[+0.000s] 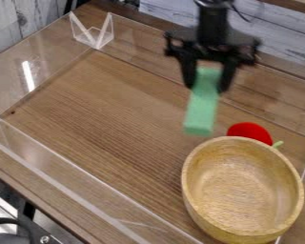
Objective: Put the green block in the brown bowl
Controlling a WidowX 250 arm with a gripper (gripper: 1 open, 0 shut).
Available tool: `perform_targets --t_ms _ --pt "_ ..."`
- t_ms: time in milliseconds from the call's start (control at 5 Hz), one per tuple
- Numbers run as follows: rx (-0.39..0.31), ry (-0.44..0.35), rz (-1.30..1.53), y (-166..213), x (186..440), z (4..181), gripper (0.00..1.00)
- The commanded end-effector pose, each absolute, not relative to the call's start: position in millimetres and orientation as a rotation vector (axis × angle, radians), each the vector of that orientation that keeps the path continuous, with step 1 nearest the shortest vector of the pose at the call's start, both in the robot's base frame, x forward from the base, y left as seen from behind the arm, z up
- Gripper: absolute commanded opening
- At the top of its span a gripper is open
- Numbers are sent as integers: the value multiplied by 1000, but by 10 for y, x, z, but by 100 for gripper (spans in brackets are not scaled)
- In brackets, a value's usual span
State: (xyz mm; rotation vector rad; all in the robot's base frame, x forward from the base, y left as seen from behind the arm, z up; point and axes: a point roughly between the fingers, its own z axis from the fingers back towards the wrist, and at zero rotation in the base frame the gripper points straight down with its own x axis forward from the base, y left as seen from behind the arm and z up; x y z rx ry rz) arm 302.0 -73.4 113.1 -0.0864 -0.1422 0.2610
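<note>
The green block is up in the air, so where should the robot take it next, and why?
Probably a bit further toward the brown bowl. The gripper holds the green block hanging above the table, just short of the bowl's rim, not over its hollow yet.

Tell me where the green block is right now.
The green block hangs from the pincer above the table, right of centre, just up-left of the brown bowl and left of the red object.

The gripper [212, 69] held the green block [205, 102] by its upper end, clear of the wooden table [104, 124]. The block hung tilted, its lower end near the brown bowl [242, 188] and a red object [251, 132].
</note>
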Motion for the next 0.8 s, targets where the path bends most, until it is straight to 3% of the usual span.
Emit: perform_targets --t_ms 0,200,600 --pt "-133 -188 249 -962 2981 1156 0" --pt "-176 -166 247 -1119 2910 991 0" --pt "-188 -185 256 -1395 2965 938 0"
